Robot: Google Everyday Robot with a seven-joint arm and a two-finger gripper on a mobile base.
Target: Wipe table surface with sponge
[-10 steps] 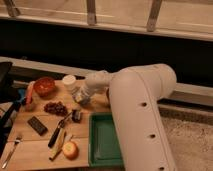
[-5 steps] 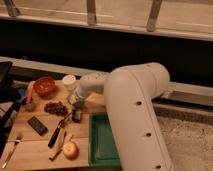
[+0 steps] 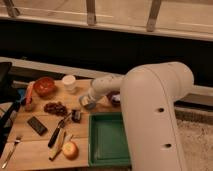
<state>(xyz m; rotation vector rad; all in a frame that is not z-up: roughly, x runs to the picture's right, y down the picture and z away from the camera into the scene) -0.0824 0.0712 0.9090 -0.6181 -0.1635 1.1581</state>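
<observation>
Light-brown wooden plank desk [image 3: 30,147] before a dark wall [image 3: 75,47]; the tool [image 3: 88,101] is low at the small pale-yellow sponge [image 3: 84,105]; I cannot tell its grip

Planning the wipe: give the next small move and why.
Probably sweep the sponge a short way toward the cup: the gripper sits low at the sponge on the table, and the tray blocks the near side.

Dim warm light falls on the tool [image 3: 86,102] low over the table surface [image 3: 34,147].
</observation>
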